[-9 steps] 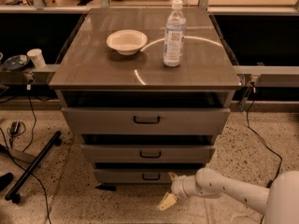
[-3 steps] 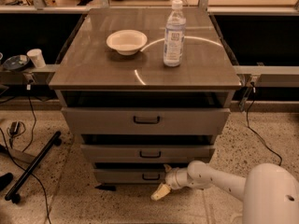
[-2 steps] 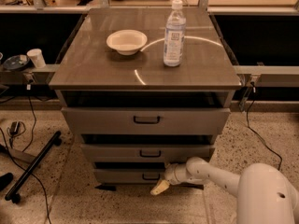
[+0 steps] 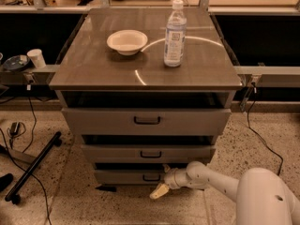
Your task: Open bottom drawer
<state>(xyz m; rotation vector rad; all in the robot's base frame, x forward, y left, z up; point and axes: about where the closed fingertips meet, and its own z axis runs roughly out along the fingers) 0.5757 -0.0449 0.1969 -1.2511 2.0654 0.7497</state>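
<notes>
The bottom drawer is the lowest grey front of the cabinet, shallow, with a small dark loop handle. It stands slightly out from the cabinet, with a dark gap above it. My gripper is low by the floor, just right of and below that handle, close against the drawer's front. Its pale tip points down and to the left. My white arm reaches in from the lower right.
The middle drawer and the tall top drawer sit above. A white bowl and a water bottle stand on the cabinet top. A black stand leg and cables lie on the floor at left.
Since three seconds ago my gripper has moved left and slightly down, from the floor right of the cabinet to the bottom drawer's front. In the last second it barely shifted.
</notes>
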